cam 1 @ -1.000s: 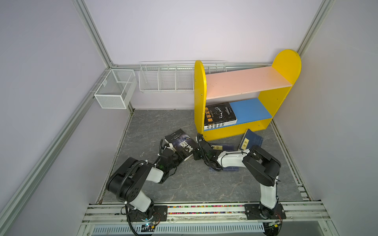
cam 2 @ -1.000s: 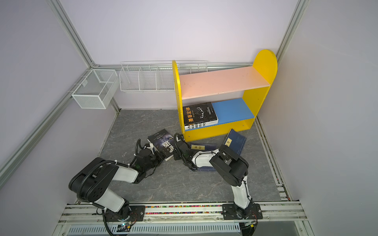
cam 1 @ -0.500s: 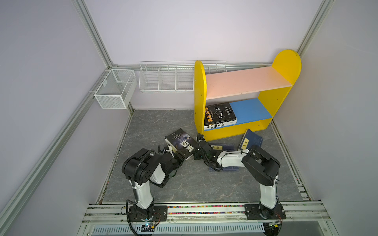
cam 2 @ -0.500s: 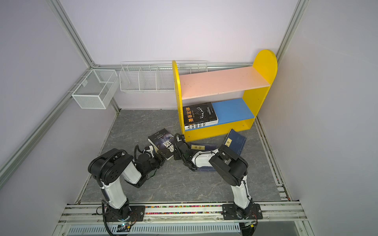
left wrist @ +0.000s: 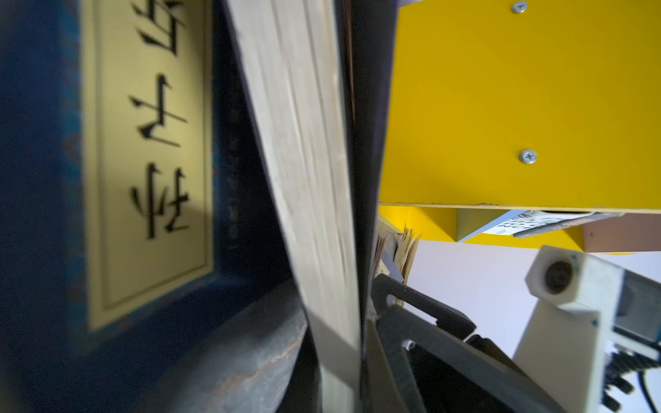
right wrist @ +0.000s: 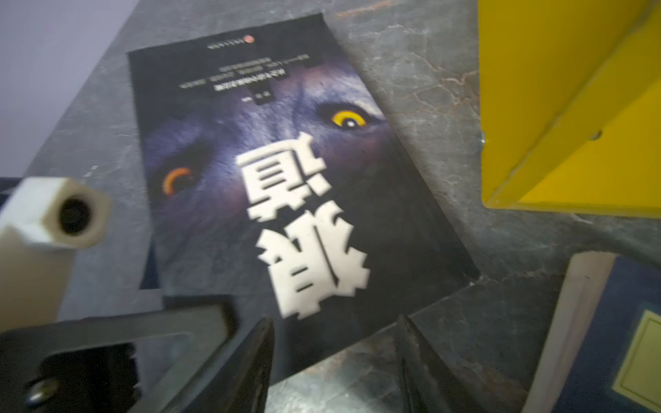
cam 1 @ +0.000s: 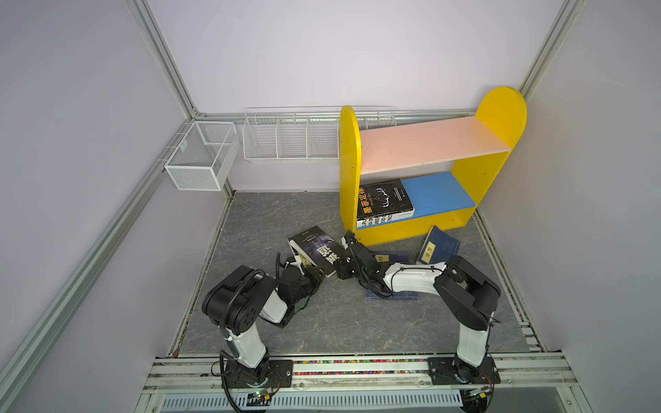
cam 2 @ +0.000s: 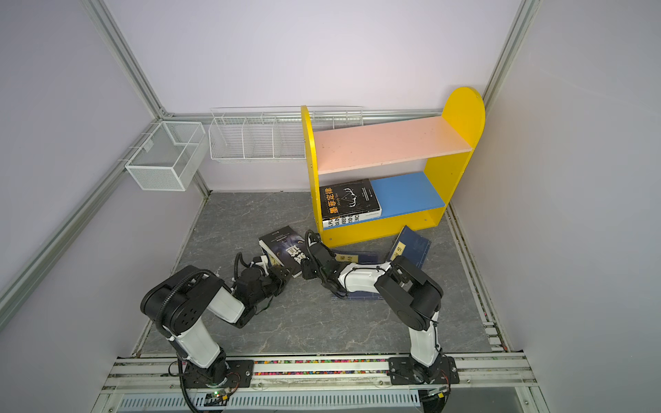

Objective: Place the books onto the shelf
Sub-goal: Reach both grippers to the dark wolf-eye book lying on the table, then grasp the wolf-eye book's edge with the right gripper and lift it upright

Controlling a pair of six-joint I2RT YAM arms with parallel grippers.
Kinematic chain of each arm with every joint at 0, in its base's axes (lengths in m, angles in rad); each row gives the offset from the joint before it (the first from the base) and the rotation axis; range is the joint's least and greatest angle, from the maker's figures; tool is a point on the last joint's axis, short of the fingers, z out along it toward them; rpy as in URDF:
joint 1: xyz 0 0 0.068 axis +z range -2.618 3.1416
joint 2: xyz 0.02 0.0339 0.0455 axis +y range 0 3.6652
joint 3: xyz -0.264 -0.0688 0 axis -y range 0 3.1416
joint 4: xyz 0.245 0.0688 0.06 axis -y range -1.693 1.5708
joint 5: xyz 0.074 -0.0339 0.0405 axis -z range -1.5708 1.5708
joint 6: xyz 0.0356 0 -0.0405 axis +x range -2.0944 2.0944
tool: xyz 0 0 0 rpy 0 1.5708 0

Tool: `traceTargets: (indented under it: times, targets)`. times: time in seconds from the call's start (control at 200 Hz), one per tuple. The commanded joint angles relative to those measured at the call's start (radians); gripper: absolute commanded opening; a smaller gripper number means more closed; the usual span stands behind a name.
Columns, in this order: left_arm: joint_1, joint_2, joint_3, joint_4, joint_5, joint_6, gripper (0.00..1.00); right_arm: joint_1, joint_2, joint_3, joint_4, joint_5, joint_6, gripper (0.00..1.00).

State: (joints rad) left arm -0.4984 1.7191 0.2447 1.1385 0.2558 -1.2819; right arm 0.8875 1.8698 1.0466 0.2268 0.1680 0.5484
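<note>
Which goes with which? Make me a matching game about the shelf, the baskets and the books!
Things:
1. upper board
2. wire baskets
3. orange-titled black book
4. rightmost navy book

Matches:
A. white
B. on the lower tier of the shelf
C. pink
D. propped against the shelf's front

Pairs: 1-C, 2-A, 3-B, 4-D

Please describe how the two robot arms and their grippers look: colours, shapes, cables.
Left arm and right arm match: black joint housings, white link shells, black base plates. A ribbed black cable hose loops over the left arm's joint. The left gripper and right gripper are black; the right one's fingers taper.
</note>
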Motion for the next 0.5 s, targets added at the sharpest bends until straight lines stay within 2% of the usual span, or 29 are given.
traceTargets:
  times: [0.0, 0.065, 0.125, 0.19, 0.255, 0.31, 0.375, 0.395, 0.5]
  targets:
    - [-0.005, -0.091, 0.017, -0.06, 0.031, 0.016, 0.0, -0.023, -0.104, 0.044, -0.025, -0.106, -0.079, 0.68]
    - [-0.005, -0.184, 0.033, -0.19, 0.052, 0.049, 0.0, -0.037, -0.149, 0.058, -0.051, -0.151, -0.109, 0.72]
    - [-0.007, -0.304, 0.068, -0.389, 0.062, 0.105, 0.0, -0.052, -0.192, 0.069, -0.077, -0.194, -0.133, 0.74]
    - [-0.013, -0.463, 0.129, -0.689, 0.037, 0.188, 0.0, -0.068, -0.229, 0.078, -0.11, -0.235, -0.153, 0.76]
    - [-0.018, -0.622, 0.221, -1.037, -0.018, 0.321, 0.0, -0.092, -0.267, 0.092, -0.154, -0.282, -0.159, 0.77]
    - [-0.017, -0.738, 0.289, -1.25, -0.067, 0.382, 0.0, -0.116, -0.298, 0.094, -0.181, -0.332, -0.159, 0.79]
    - [-0.014, -0.851, 0.336, -1.387, -0.093, 0.427, 0.0, -0.157, -0.337, 0.091, -0.204, -0.419, -0.141, 0.82]
    - [-0.011, -0.88, 0.354, -1.429, -0.095, 0.439, 0.0, -0.172, -0.348, 0.092, -0.205, -0.459, -0.135, 0.86]
    - [-0.003, -0.959, 0.448, -1.612, -0.051, 0.494, 0.0, -0.252, -0.411, 0.089, -0.229, -0.669, -0.089, 0.97]
